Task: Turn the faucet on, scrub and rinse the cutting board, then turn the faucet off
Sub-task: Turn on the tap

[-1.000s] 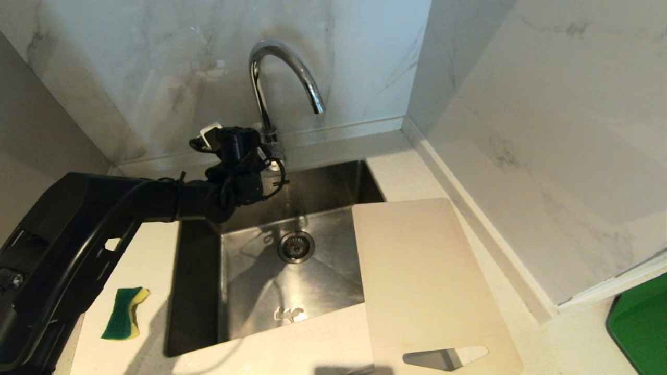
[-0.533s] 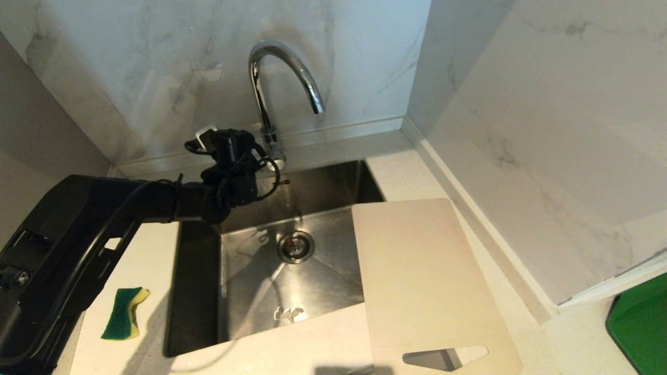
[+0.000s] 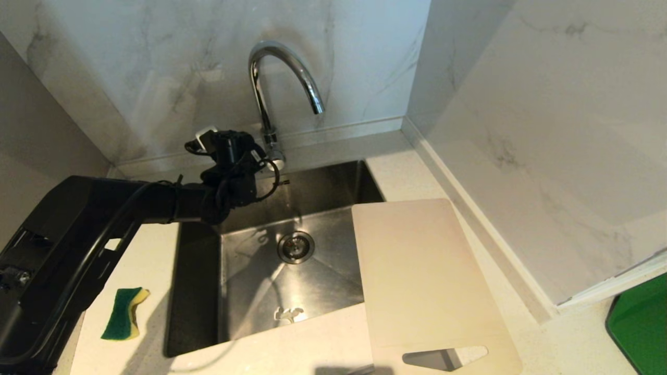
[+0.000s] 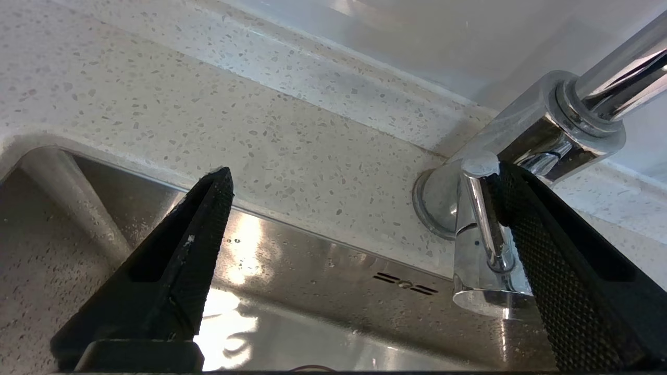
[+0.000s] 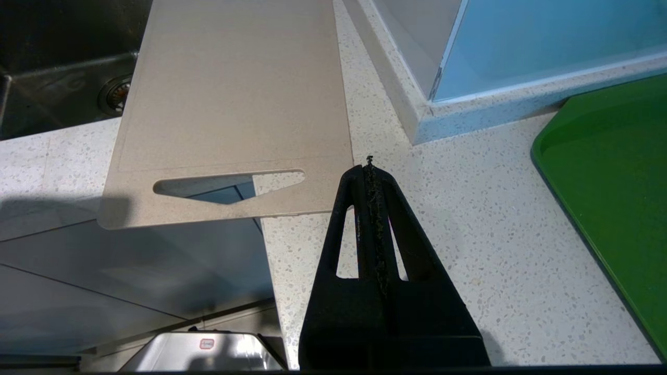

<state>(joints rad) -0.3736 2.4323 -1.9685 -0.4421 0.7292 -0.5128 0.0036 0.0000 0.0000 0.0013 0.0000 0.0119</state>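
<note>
Head view shows the left gripper point(image 3: 260, 156) has drifted slightly left and down at the faucet point(image 3: 268, 88) base over the last second. Its 2 fingers are spread wide, 1 pad point(image 4: 526, 219) lying against the thin lever point(image 4: 482, 219). No water runs yet, so turning on looks imminent. The tall chrome faucet stands behind the sink. The beige cutting board point(image 3: 422, 276) bridges the sink's right rim, dry. The right gripper point(image 5: 371, 172), fingers pressed together, idles beside the board.

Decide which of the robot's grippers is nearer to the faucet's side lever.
The left. The left gripper is open at the faucet base, one finger against the lever. The right gripper is shut, above the counter beside the cutting board.
</note>
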